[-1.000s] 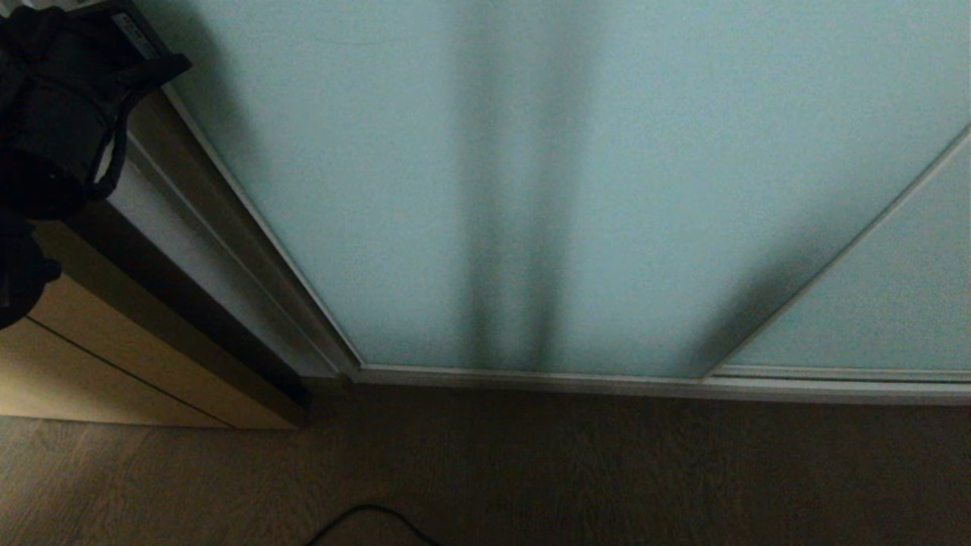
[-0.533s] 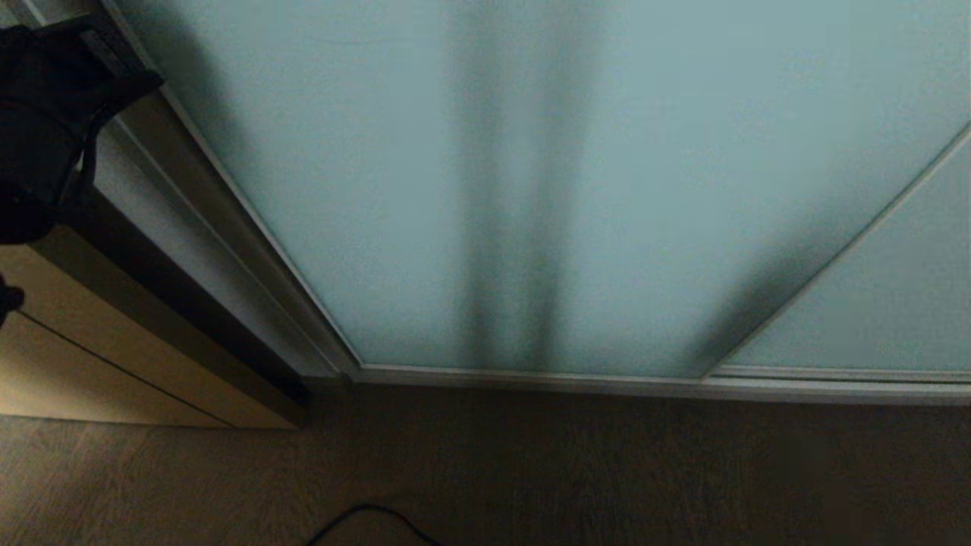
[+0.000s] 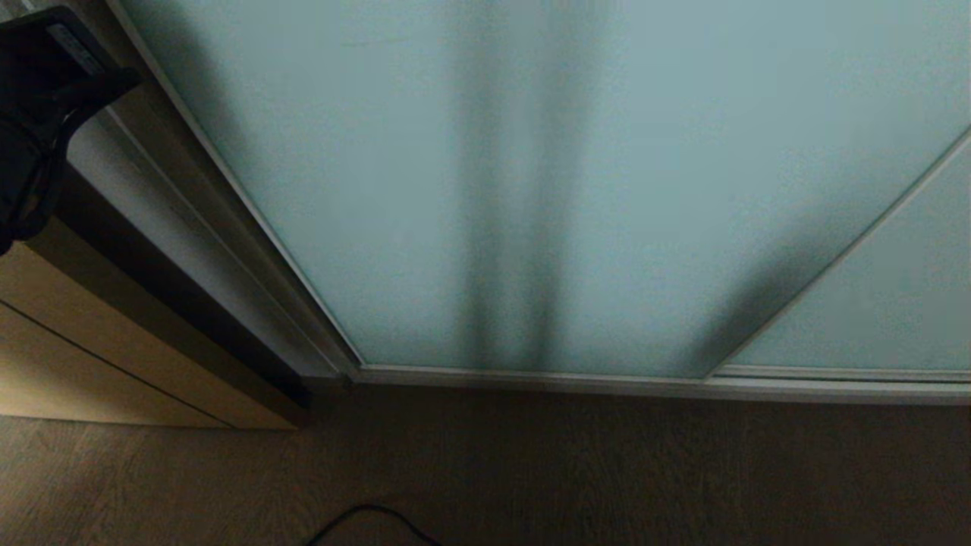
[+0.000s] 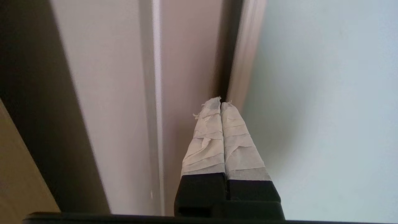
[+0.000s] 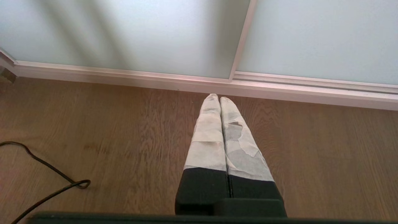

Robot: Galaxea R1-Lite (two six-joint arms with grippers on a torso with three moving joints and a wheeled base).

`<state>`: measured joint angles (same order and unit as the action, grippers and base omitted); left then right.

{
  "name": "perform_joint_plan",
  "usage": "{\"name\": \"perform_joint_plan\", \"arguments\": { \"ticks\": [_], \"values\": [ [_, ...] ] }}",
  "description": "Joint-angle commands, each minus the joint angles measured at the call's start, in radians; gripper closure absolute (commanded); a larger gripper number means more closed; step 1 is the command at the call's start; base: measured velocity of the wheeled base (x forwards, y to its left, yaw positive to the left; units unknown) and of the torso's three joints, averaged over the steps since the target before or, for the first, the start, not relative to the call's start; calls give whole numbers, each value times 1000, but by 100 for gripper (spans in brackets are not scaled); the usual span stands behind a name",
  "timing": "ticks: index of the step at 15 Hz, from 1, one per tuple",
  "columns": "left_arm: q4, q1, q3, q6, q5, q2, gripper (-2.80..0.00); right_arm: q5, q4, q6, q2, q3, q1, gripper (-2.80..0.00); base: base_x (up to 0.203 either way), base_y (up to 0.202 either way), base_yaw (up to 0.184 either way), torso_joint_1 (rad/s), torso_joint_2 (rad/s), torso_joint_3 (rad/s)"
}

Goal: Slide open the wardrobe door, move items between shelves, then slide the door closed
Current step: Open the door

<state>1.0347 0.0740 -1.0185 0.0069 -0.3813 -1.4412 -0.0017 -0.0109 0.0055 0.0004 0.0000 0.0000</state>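
The sliding wardrobe door point(image 3: 531, 189) is a tall frosted pale blue-green glass panel in a slim light frame, and it stands closed. My left arm point(image 3: 34, 129) shows as a dark shape at the far upper left of the head view, beside the door's left frame edge. In the left wrist view my left gripper point(image 4: 220, 104) is shut and empty, its taped tips at the dark slit between the door point(image 4: 326, 109) and the pale side post point(image 4: 186, 62). My right gripper point(image 5: 219, 99) is shut and empty, high above the floor, pointing toward the door's bottom rail point(image 5: 186, 84). The items and shelves are hidden behind the door.
A beige wooden panel point(image 3: 91, 356) with a dark edge stands left of the wardrobe. A second glass panel point(image 3: 895, 303) overlaps at the right. A black cable point(image 3: 372, 523) lies on the wooden floor point(image 3: 607, 470), and it also shows as the cable point(image 5: 46, 177) in the right wrist view.
My left arm has drawn toward the upper left corner of the head view, so less of it shows. The door and the right gripper have not moved.
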Motion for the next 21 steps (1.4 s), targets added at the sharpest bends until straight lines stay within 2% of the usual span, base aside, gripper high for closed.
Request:
{"name": "perform_joint_plan", "arguments": {
  "ticks": [1,9,21],
  "values": [
    [5,0,-24,1,-1,-21,0,0,0,1,1,0,0,0,0,0,0,0,0,0],
    [5,-2,-150,2,-5,-139,0,0,0,1,0,0,0,0,0,0,0,0,0,0],
    [8,4,-203,1,-11,-219,0,0,0,1,0,0,0,0,0,0,0,0,0,0]
  ]
}}
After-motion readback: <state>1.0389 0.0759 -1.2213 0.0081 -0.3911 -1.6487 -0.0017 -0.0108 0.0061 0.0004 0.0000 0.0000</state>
